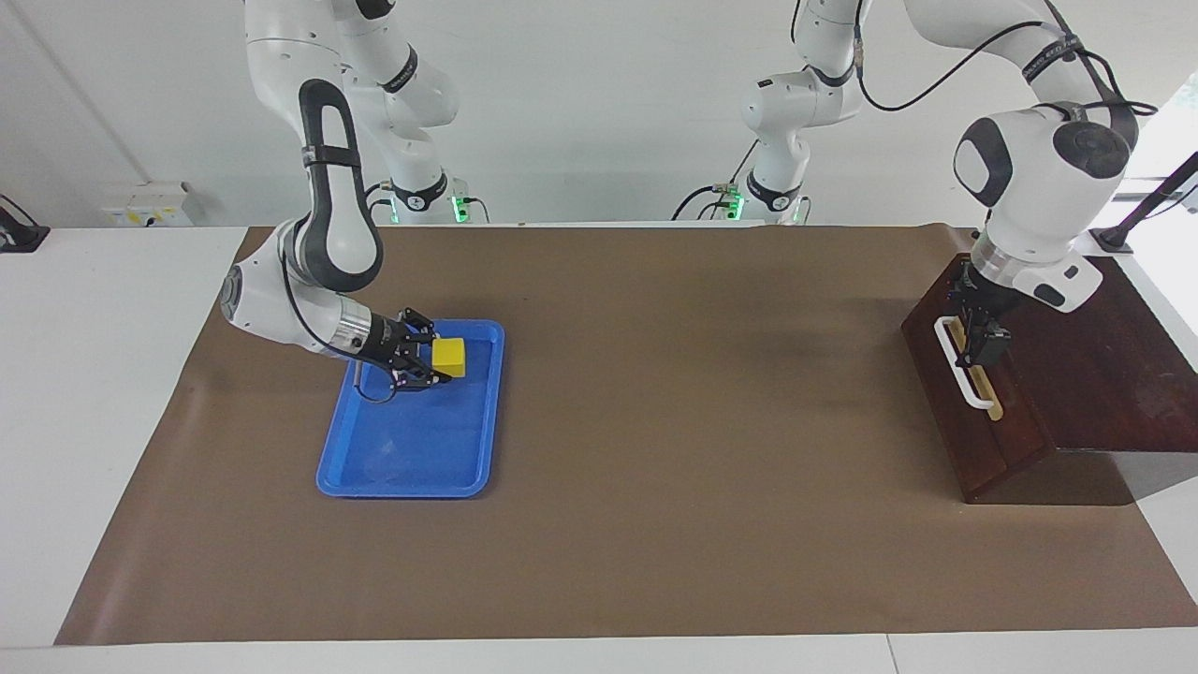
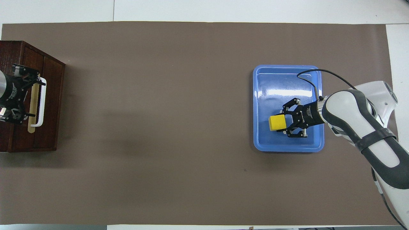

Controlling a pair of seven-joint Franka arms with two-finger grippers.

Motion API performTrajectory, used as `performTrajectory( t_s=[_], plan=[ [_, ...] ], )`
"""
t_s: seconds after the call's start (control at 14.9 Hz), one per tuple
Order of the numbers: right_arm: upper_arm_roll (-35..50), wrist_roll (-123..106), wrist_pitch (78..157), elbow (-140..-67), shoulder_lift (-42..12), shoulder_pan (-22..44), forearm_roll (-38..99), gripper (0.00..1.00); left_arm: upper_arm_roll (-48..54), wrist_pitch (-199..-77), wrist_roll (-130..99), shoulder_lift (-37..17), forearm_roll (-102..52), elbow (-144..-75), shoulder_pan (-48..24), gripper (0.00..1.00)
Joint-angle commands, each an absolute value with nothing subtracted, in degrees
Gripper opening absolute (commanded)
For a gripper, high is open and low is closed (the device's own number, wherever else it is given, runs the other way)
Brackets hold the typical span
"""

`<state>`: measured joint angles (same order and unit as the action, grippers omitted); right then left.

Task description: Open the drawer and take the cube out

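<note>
right gripper [image 1: 440,360] clamped on cube [image 1: 448,357], over tray [image 1: 412,468] | left gripper [image 1: 978,328] spread wide at drawer [image 1: 973,412] handle [image 1: 959,365]

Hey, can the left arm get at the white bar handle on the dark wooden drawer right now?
Probably yes. The left gripper already sits open at the white bar handle of the dark brown wooden drawer, which looks closed, and nothing stands between them. The right gripper is over the blue plastic tray, shut on the small yellow cube.

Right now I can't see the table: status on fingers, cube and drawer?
Right gripper shut on the cube, over blue tray. Left gripper open at handle. Drawer looks closed. Nothing in the way.
</note>
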<state>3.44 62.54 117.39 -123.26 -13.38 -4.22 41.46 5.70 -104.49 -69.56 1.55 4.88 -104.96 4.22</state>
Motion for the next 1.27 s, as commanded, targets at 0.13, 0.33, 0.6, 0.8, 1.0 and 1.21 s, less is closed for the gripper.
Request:
performTrajectory(
  t_s=[0.13, 0.33, 0.6, 0.8, 1.0, 1.21],
  plan=[
    [3.7, 60.1, 120.1, -127.4, -11.3, -3.3, 42.0, 0.0, 5.1, -90.4, -36.9, 2.7, 4.1, -98.5, 0.6, 1.0],
    [3.7, 59.3, 120.6, -128.0, -11.3, -3.0, 42.0, 0.0, 5.2, -87.6, -20.8, 1.4, 3.7, -96.0, 0.4, 1.0],
    [3.7, 59.4, 123.5, -129.7, -10.9, -2.6, 42.0, 0.15, 5.4, -85.8, -13.9, 1.6, 3.5, -96.1, 0.4, 1.0],
    [3.6, 59.8, 123.7, -129.7, -10.9, -1.0, 42.0, 1.0, 6.2, -84.7, -12.8, 0.5, 3.7, -95.4, 0.6, 1.0],
    [3.6, 60.1, 123.8, -129.6, -10.9, -0.7, 42.0, 1.0, 9.2, -83.1, -10.5, 1.0, 4.0, -95.4, 3.0, 1.0],
    [3.5, 60.7, 122.8, -128.0, -10.9, -0.9, 41.9, 1.0, 11.7, -83.2, -10.5, 0.9, 3.9, -95.4, 5.2, 1.0]
  ],
)
